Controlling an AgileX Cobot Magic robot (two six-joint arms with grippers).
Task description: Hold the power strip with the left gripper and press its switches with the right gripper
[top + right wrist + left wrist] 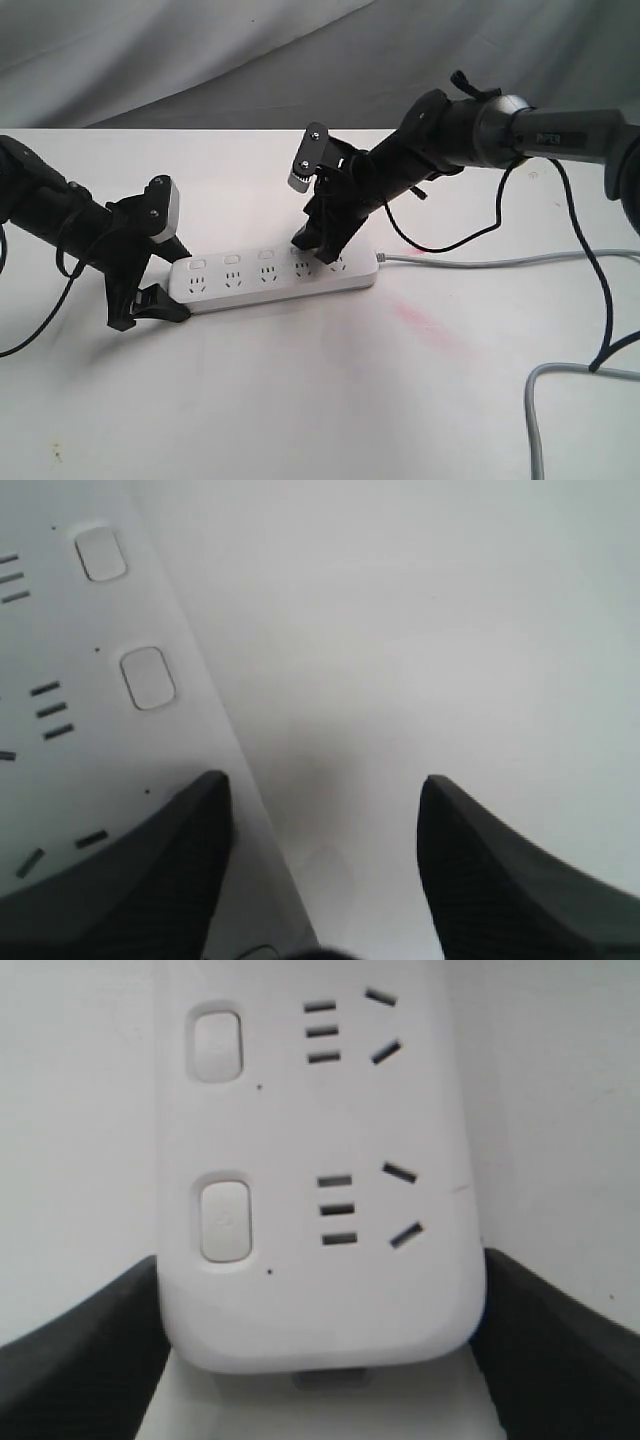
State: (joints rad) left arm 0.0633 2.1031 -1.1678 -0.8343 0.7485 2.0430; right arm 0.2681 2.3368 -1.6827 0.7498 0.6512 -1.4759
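The white power strip [270, 275] lies flat on the white table, its grey cord [480, 263] leaving at the right end. My left gripper [172, 282] is shut on the strip's left end. In the left wrist view its black fingers [80, 1360] press both long sides of the power strip [320, 1160], beside two switches [224, 1218]. My right gripper [314, 247] is open over the strip's right part, by the fourth of the switches [232, 259]. One of its fingers [150, 870] is over the power strip [70, 740], the other beyond its edge. Contact with a button is hidden.
The grey cord loops round to the front right [535, 400]. A black cable [590, 300] hangs from the right arm onto the table. A faint pink stain [420, 320] marks the table [300, 400]. Grey cloth [200, 50] hangs behind.
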